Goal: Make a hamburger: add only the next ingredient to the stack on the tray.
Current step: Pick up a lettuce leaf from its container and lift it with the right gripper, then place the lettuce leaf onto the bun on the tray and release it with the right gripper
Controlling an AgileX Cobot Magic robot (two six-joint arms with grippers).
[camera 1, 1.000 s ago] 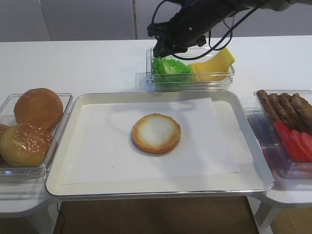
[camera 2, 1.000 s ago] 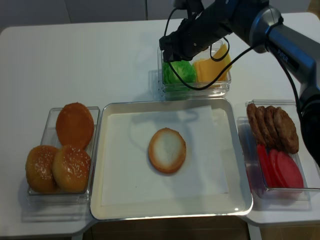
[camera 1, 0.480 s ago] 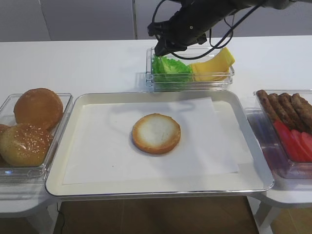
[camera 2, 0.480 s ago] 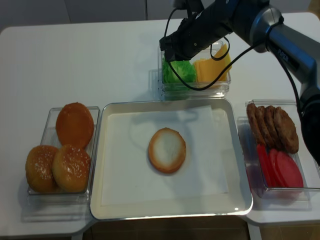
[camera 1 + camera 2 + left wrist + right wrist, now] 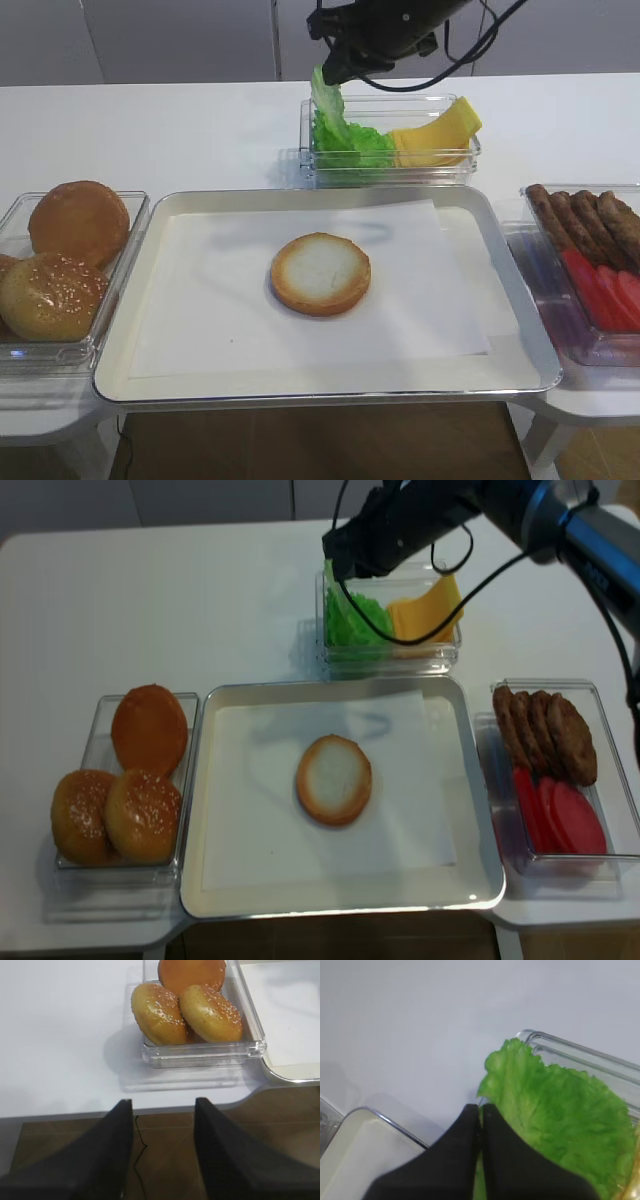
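Where the black right tool (image 5: 481, 1112) pinches together on its edge, the frilly green leaf (image 5: 555, 1125) hangs stretched upward, its lower part still down in the clear plastic box (image 5: 390, 160) at the back of the white table (image 5: 180, 130). The leaf is crinkled and veined, bright at the frill; in the wrist view the fingers cover its near edge, and the frame cuts off its bottom. Beside it in the same box lie smooth yellow cheese slices (image 5: 437, 135), tilted against the wall. The bun (image 5: 320, 273), a flat round disc with a pale matte face and golden-brown rim, sits alone near the middle of the tray (image 5: 130, 375), a shallow cream rectangle with a shiny metal rim and a white paper liner. Left of the tray, a clear box holds domed brown buns (image 5: 185, 1010), two of them seeded. At the right, brown patties (image 5: 545, 735) and red slices (image 5: 560, 820) fill another clear box, partly cut off in one view. The left tool (image 5: 162, 1152) shows only as two dark blurred fingers standing apart over the table's edge.
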